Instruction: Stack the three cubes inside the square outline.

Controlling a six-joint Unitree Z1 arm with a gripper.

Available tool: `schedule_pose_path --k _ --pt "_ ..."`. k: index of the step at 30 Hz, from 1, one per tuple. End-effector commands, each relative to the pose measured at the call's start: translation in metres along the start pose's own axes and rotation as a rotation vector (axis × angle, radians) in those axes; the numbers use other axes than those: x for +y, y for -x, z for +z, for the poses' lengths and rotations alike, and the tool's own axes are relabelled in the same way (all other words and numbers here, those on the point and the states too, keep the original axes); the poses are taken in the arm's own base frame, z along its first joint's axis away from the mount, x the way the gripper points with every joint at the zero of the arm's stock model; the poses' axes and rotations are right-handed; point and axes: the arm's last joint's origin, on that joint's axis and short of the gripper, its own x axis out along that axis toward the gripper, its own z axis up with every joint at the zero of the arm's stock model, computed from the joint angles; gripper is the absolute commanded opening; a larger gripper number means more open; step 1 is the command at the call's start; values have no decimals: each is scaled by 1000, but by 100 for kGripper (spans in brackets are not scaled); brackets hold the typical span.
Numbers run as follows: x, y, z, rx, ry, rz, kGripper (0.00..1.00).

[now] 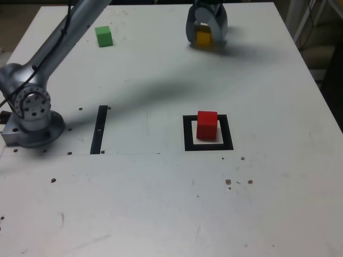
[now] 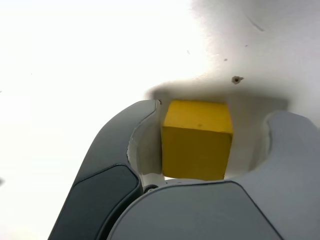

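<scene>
A robotics lab, seemingly: 1 arm (image 1: 48,69) (bench-mounted) beside 1 taped square (image 1: 188,134).

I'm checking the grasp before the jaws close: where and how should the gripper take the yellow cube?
Probably best by two opposite upright faces of the yellow cube, coming from above: it sits flat on the table, and the gripper already has a jaw beside each of those flat faces, with nothing else close by.

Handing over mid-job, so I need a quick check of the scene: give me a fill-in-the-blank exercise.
1. Inside the square outline sits the ____ cube.
2. Between the gripper's fingers is the ____ cube.
3. The cube nearest the arm's base is ____.
4. The thin straight strip is ____.

Missing words: red; yellow; green; black.
</scene>
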Motion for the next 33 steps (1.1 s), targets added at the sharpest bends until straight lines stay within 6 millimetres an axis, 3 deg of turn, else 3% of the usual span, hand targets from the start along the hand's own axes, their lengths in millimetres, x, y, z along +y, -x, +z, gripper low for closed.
schedule_pose_path --k 1,12,18,25,33 --pt "0 -3 2 0 -3 -4 35" --pt "-2 0 2 -6 0 -5 35" --pt "-9 15 0 -16 6 1 35" --pt "-36 44 2 -28 24 1 35" --pt "-79 76 6 -36 69 -8 35"
